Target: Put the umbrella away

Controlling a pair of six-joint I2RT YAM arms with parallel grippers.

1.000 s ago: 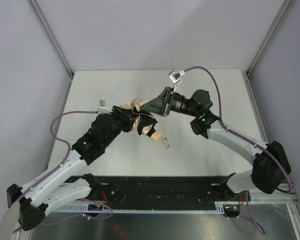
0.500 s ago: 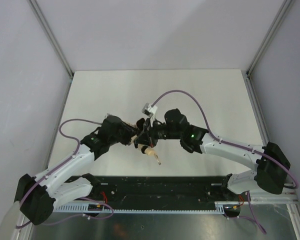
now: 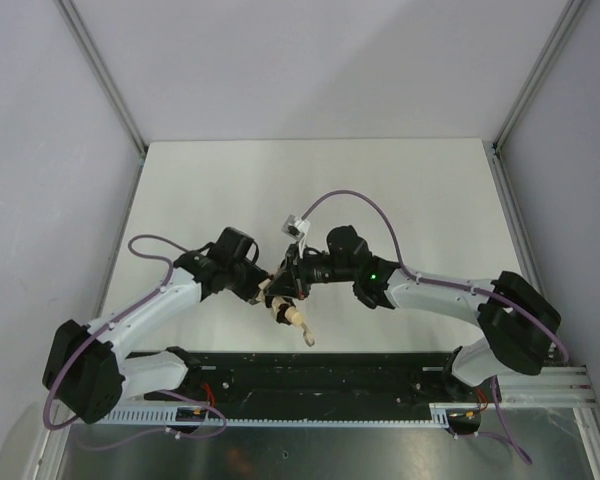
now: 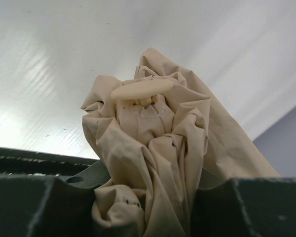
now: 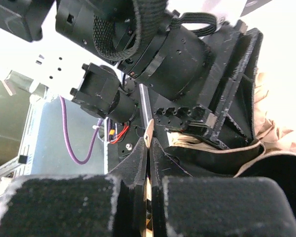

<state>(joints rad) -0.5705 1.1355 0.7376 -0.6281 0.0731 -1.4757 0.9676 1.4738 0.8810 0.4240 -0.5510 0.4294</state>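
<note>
The umbrella (image 3: 277, 297) is a crumpled beige bundle held off the table between the two arms, its tan handle (image 3: 294, 319) and wrist loop (image 3: 308, 340) hanging toward the near edge. My left gripper (image 3: 263, 290) is shut on the bunched fabric (image 4: 153, 148), and the flat tan tip cap (image 4: 140, 89) sticks out beyond the fingers (image 4: 39, 207). From the right, my right gripper (image 3: 288, 281) is shut on a thin tan strap (image 5: 148, 132) of the umbrella, pinched between its pads (image 5: 133, 163). The shaft is hidden.
The white tabletop (image 3: 380, 180) stretches behind the grippers to the grey walls. A black rail (image 3: 310, 375) with the arm bases runs along the near edge. Purple cables (image 3: 345, 197) loop over both wrists. The left wrist body (image 5: 177, 64) sits close against my right gripper.
Both grippers have come toward the near edge with the umbrella between them, and the arms have folded inward. The grips have stayed the same.
</note>
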